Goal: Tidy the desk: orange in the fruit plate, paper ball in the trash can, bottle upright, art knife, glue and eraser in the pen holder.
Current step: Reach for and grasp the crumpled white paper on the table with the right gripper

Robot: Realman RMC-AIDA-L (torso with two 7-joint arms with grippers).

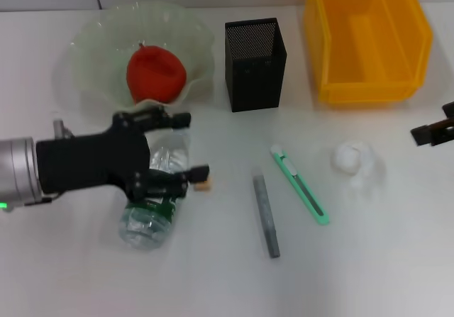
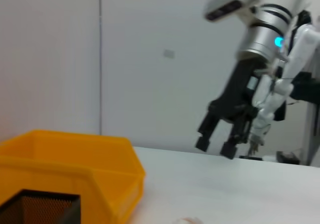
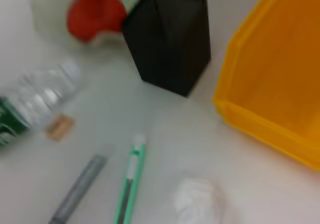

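Done so far: only the orange [image 1: 156, 74] in the fruit plate [image 1: 92, 44]. Left to do: bottle [image 1: 152, 214] lying flat under the left gripper [image 1: 183, 145], fingers spread wide; paper ball [image 1: 352, 157], art knife [image 1: 301, 185], glue [image 1: 266, 215], eraser [image 1: 203, 184] loose on the desk [image 1: 383, 260]. Right gripper [image 1: 434, 129] at the edge near the empty trash can [image 1: 340, 54], fingers apart, holding nothing

clear plastic bottle [image 1: 152, 210]: middle hidden under black left gripper [image 1: 181, 147] | right gripper [image 1: 433, 129]: cut off at right edge
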